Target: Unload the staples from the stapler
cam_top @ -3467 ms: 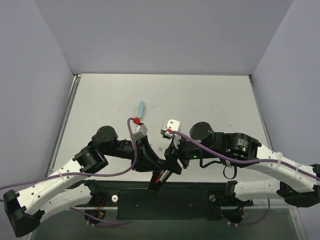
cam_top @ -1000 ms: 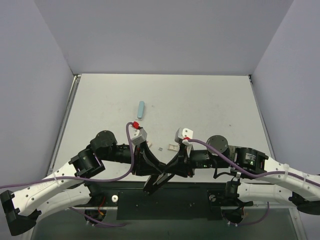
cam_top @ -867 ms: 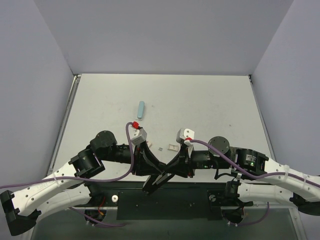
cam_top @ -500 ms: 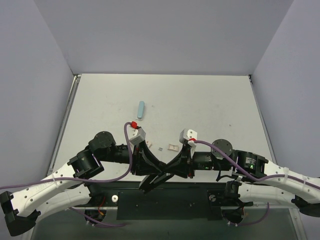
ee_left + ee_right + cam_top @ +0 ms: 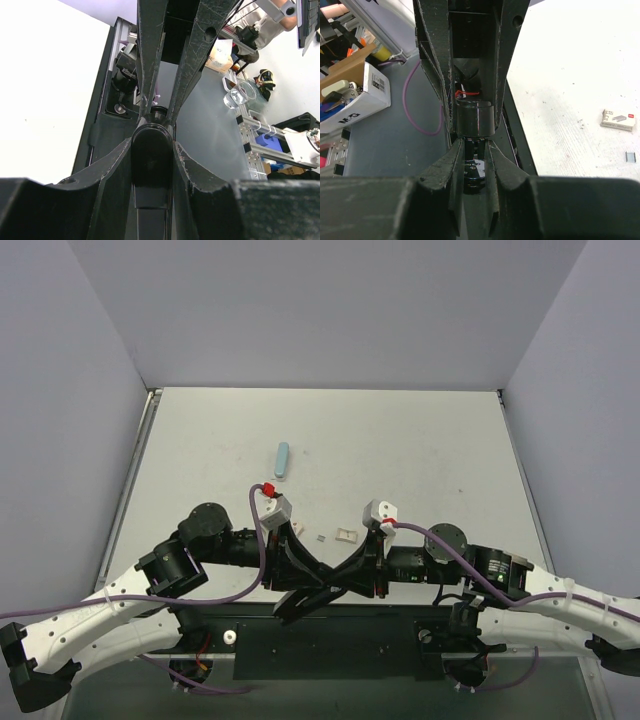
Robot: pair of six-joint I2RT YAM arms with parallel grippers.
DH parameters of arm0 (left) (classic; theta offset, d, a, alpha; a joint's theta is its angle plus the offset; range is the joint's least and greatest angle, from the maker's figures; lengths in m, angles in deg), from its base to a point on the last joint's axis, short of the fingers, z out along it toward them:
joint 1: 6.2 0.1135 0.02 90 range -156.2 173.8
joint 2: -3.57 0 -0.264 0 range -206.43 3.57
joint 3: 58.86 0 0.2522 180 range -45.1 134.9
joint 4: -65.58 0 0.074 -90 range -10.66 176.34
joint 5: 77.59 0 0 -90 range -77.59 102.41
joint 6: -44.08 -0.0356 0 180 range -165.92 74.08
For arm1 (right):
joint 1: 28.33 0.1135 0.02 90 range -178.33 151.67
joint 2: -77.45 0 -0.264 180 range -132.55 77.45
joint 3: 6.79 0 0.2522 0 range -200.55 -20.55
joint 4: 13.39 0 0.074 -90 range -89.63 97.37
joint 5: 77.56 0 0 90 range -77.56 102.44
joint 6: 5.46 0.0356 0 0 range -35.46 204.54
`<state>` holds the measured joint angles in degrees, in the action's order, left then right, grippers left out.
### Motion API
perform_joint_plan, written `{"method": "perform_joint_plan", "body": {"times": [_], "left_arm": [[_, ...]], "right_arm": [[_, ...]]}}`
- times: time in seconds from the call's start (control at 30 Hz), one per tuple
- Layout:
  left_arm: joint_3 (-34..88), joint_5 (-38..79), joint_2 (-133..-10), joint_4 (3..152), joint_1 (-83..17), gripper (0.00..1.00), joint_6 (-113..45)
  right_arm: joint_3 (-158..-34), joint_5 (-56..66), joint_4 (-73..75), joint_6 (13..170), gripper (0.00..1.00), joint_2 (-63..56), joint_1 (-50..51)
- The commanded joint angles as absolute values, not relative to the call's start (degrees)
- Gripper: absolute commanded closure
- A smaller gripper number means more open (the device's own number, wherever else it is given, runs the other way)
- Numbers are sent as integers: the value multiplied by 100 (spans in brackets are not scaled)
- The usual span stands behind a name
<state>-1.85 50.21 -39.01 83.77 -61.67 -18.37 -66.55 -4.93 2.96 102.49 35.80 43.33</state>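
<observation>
Top view: I am holding the stapler (image 5: 292, 606) between both grippers at the near edge of the table (image 5: 420, 440), over the dark base plate (image 5: 400, 645) rather than the white surface. Over the last seconds my right arm has been dropping back and stretching low, and the stapler has been swinging leftward with it. The small staple box (image 5: 346, 535) and a grey scrap (image 5: 320, 537) beside it are now lying uncovered. The light-blue bar (image 5: 282, 460) is sitting well apart, unmoved.

Left wrist view: my left gripper (image 5: 152, 147) is standing partly open, clamping the stapler's rounded black body from both sides. The right gripper's fingers (image 5: 150, 55) are reaching in from the opposite end.

Right wrist view: my right gripper (image 5: 475, 145) is standing nearly closed, pinching a thin part of the stapler just below its rounded end.

Judgement: no silvery strip is showing in the stapler, so the staples are probably still loaded. The shift is reading as positioning for opening — not unloading yet.
</observation>
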Motion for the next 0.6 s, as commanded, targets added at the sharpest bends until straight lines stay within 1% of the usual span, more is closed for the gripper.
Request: {"method": "perform_joint_plan", "body": {"times": [0.0,0.57], "left_arm": [[438,4247,-3633,6976,-6017,100,-1876],[281,3641,-3466,6792,-6017,100,-1964]], "right_arm": [[-6213,-1243,1813,10405,100,3632,4444],[-5317,-1472,767,11037,100,3675,4444]]}}
